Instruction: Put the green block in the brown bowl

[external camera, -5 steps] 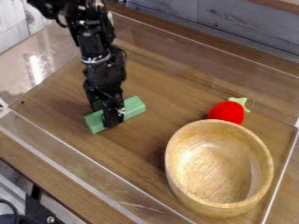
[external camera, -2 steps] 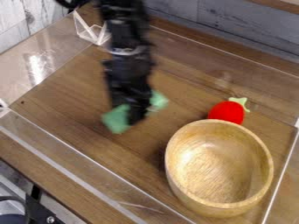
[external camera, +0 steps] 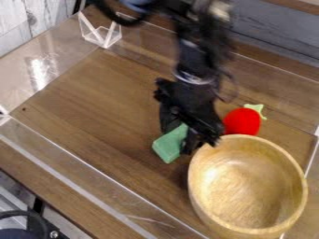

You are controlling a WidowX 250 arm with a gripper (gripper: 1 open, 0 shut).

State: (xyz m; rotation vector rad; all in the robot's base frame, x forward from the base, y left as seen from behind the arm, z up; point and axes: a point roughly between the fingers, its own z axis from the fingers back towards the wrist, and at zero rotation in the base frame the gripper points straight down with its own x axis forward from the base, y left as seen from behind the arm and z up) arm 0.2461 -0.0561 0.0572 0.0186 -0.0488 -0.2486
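Filling most of the view, wooden table [external camera: 88, 112] with clear walls around its edges. At lower right, brown bowl [external camera: 248, 192] — large, round, thick-rimmed, grain visible, hollow facing up. Above the bowl's upper-left rim, black arm reaching down from the top, blurred, gripper [external camera: 182, 136] pointing straight down. Jaws clenched on the green block [external camera: 171, 145] — gripped from both sides, block tilted, lifted off the wood, just beside the bowl's rim on the left, not over the hollow. To the right of the gripper, red round toy [external camera: 244, 119] with a green tip, lying on the table just behind the bowl.
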